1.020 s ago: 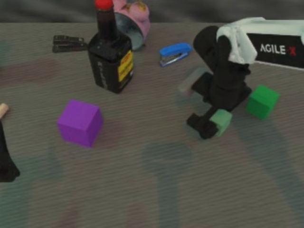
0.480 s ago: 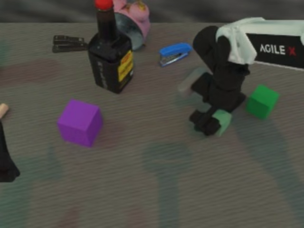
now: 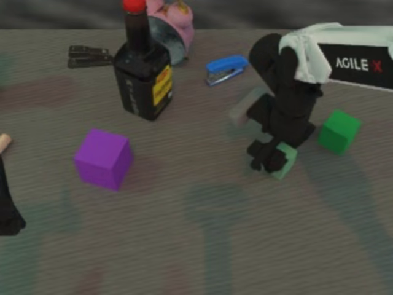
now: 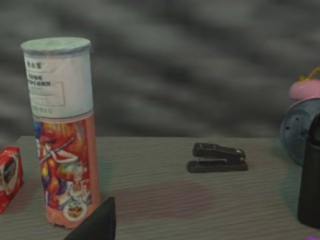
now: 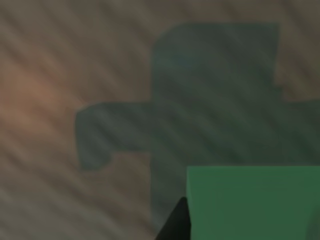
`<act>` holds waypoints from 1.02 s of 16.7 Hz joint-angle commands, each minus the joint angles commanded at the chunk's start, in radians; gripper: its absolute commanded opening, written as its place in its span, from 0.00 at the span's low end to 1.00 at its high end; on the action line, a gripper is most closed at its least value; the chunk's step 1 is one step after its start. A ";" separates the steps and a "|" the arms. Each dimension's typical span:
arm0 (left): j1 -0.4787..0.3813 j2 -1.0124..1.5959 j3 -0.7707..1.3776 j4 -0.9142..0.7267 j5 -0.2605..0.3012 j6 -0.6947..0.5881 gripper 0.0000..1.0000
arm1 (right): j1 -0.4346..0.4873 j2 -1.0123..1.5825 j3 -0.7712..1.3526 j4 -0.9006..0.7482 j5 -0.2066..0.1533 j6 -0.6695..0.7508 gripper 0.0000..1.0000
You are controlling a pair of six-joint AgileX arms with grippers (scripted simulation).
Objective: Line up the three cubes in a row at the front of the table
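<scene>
Beside left tool (image 4: 97, 222): popcorn can (image 4: 64, 132) | unseen from top

The right gripper (image 3: 270, 157) covers most of the pale sage-green cube (image 3: 286, 161), so whether its fingers touch the cube cannot be told. The left gripper (image 3: 7, 212) is cut off by the top view's left edge. In the left wrist view, the dark bottle (image 4: 310, 185) and the red box (image 4: 9, 172) are cropped by the edges.

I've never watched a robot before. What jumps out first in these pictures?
Probably the right gripper, down on the small sage-green cube at the table's right of centre. Next, the big purple cube alone at the left, and the tall dark sauce bottle with its red cap behind it.
</scene>
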 joint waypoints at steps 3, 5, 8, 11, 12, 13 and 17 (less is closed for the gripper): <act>0.000 0.000 0.000 0.000 0.000 0.000 1.00 | 0.000 0.000 0.000 0.000 0.000 0.000 0.00; 0.000 0.000 0.000 0.000 0.000 0.000 1.00 | 0.000 -0.034 0.009 -0.018 -0.011 0.008 0.00; 0.000 0.000 0.000 0.000 0.000 0.000 1.00 | 0.003 -0.056 0.062 -0.088 -0.012 0.007 0.00; 0.000 0.000 0.000 0.000 0.000 0.000 1.00 | 0.006 -0.090 0.130 -0.203 -0.012 0.007 0.00; 0.000 0.000 0.000 0.000 0.000 0.000 1.00 | 0.007 -0.100 0.147 -0.227 -0.012 0.007 0.00; 0.000 0.000 0.000 0.000 0.000 0.000 1.00 | 0.008 -0.107 0.157 -0.241 -0.012 0.007 0.00; 0.000 0.000 0.000 0.000 0.000 0.000 1.00 | 0.002 -0.106 0.157 -0.242 -0.012 0.009 0.00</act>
